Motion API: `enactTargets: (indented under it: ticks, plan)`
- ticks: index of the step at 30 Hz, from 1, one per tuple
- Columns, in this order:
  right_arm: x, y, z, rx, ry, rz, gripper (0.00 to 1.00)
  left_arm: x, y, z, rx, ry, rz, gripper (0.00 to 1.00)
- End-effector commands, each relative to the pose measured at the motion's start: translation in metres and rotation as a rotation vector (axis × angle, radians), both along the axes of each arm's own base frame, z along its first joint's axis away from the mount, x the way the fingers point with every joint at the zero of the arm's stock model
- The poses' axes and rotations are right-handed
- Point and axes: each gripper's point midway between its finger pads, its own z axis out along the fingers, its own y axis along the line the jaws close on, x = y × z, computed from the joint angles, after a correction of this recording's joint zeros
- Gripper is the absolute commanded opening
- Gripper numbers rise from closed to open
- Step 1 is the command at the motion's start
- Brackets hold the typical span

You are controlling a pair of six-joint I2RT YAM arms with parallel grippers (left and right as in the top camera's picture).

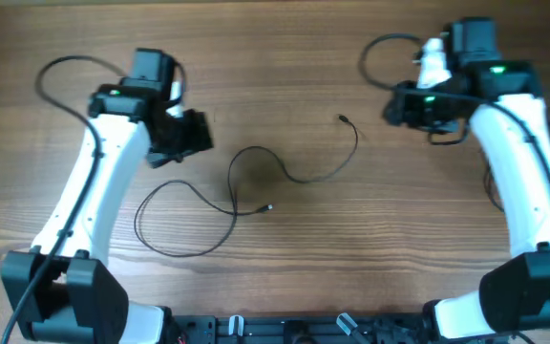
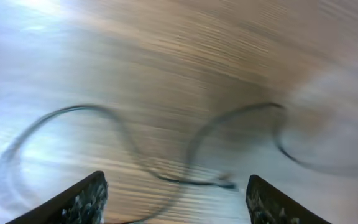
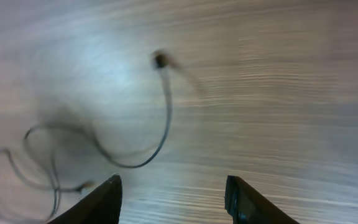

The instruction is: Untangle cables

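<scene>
One thin dark cable lies loose on the wooden table between the arms. It runs from a small plug through a curl to the middle. Its other end has a silvery plug tip and makes a wide loop at the lower left. My left gripper hovers just left of the cable, open, with nothing between its fingers; in its wrist view the blurred cable lies ahead of the left gripper. My right gripper is open and empty at the upper right; the right gripper faces the plug and its cable.
Thicker black robot cables arc behind the left arm and the right arm. The arm bases stand at the near corners. Bare wood lies along the table's back and front middle.
</scene>
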Motion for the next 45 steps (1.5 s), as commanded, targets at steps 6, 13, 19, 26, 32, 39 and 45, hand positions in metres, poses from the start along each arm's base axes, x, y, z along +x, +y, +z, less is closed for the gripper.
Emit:
enactTargets:
  ticks: [6, 13, 19, 26, 32, 39, 45]
  plan:
    - [-0.033, 0.058, -0.07, -0.02, 0.126, -0.03, 0.56, -0.007, 0.083, -0.002, 0.116, 0.038, 0.293, 0.76]
    - [-0.048, 0.071, -0.116, -0.021, 0.151, -0.085, 0.56, -0.015, 0.094, -0.003, 0.117, 0.067, 0.327, 0.77]
    - [-0.054, 0.07, -0.138, -0.037, 0.19, -0.084, 0.56, -0.027, 0.1, -0.004, 0.161, 0.112, 0.331, 0.77]
    - [-0.037, 0.078, -0.158, -0.014, 0.173, -0.099, 0.51, -0.034, 0.101, -0.005, 0.17, 0.14, 0.33, 0.77]
    - [-0.025, 0.079, -0.159, -0.015, 0.123, -0.05, 0.17, -0.034, 0.101, -0.005, 0.169, 0.14, 0.33, 0.78]
    - [-0.002, -0.022, -0.127, -0.25, 0.098, -0.239, 0.04, -0.034, 0.101, -0.005, 0.17, 0.139, 0.326, 0.78]
    - [0.018, -0.109, -0.067, -0.283, 0.026, -0.397, 0.04, -0.034, 0.101, -0.005, 0.17, 0.139, 0.327, 0.78]
